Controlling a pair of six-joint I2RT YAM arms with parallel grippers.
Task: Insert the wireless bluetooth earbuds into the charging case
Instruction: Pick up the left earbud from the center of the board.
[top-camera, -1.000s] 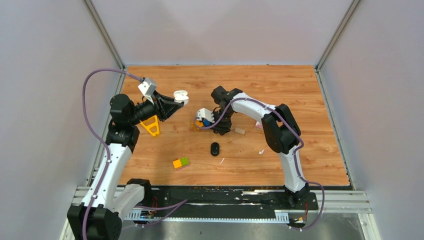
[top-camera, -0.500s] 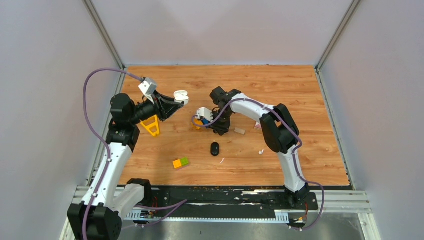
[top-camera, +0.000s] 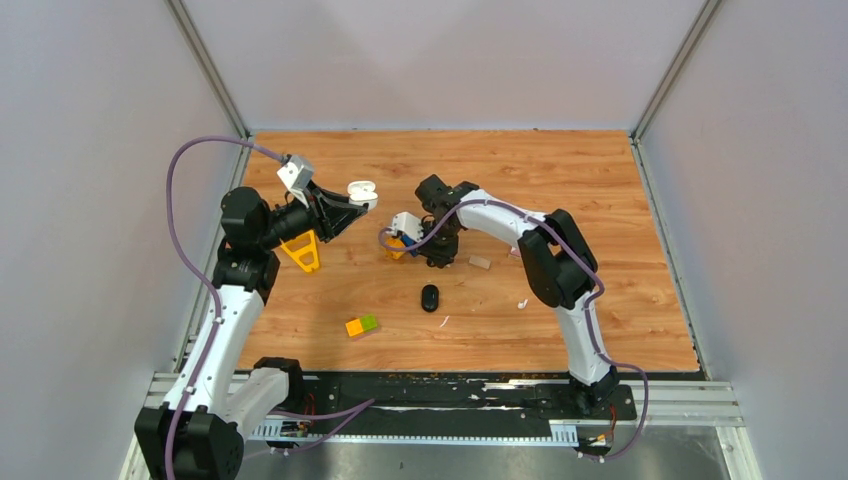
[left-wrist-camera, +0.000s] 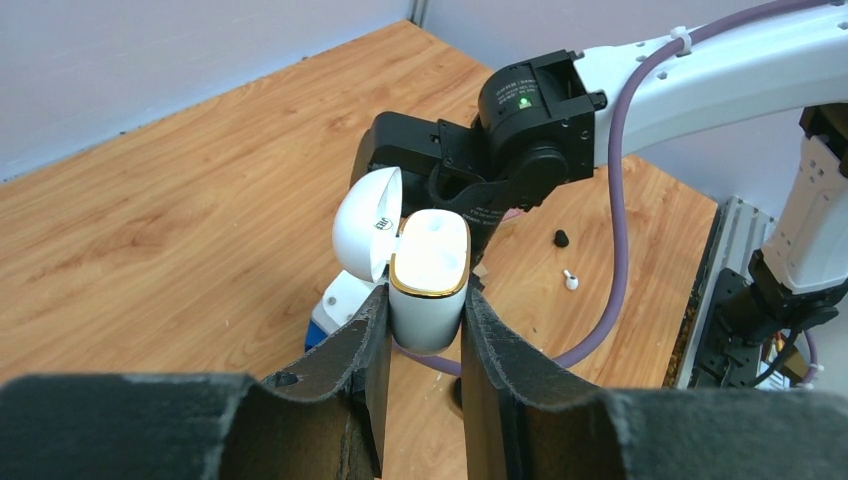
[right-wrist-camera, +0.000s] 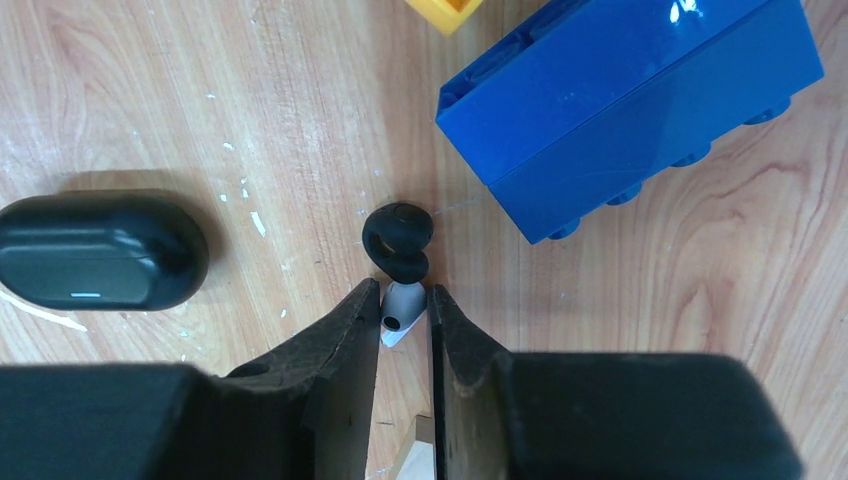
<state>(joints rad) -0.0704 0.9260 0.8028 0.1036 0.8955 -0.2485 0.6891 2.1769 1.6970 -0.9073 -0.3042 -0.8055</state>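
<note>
Clamped in left claw (left-wrist-camera: 424, 300): open white case (left-wrist-camera: 430, 262). Pinched in right claw (right-wrist-camera: 402, 300), on table (right-wrist-camera: 150, 100): white earbud (right-wrist-camera: 400, 318), just beside black earbud (right-wrist-camera: 397, 240).

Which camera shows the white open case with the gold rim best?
The left wrist view. There the white, gold-rimmed charging case fills the middle, lid flipped open, pinched in the left gripper. The top view shows it only as a tiny white speck. The right wrist view does not show it.
</note>
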